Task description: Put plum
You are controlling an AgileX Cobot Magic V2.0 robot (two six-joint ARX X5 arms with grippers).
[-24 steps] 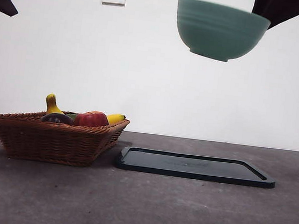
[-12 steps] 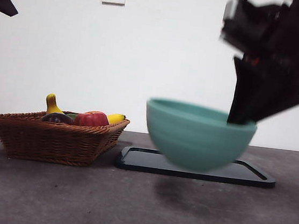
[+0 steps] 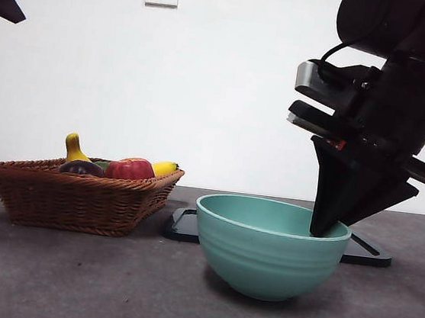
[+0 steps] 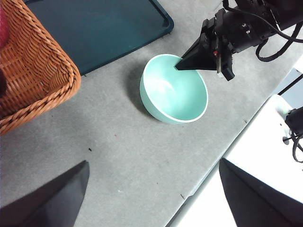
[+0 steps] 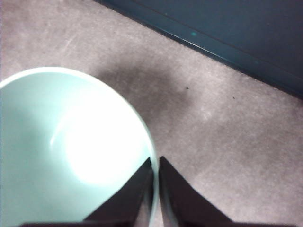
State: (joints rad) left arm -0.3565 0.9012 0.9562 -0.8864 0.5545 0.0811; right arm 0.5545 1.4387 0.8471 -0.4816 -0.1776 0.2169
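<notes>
The table (image 3: 68,281) bears a dark tray (image 4: 94,33), a wicker basket (image 3: 77,201) and a green bowl (image 3: 267,250). The right gripper (image 5: 155,177) pinches the bowl's rim; the left gripper (image 4: 151,189) hangs spread wide. The round plum (image 3: 82,167) lies in the basket beside the red apple (image 3: 129,169). No readable writing.

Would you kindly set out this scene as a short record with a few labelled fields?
bowl: green bowl, empty, upright on the table in front of the dark tray
right gripper: right gripper shut on the bowl's rim, one jaw inside, one outside
left gripper: left gripper open, raised above the table, holding nothing
basket: wicker basket beside the tray
plum: plum in the basket with the apple and banana
</notes>
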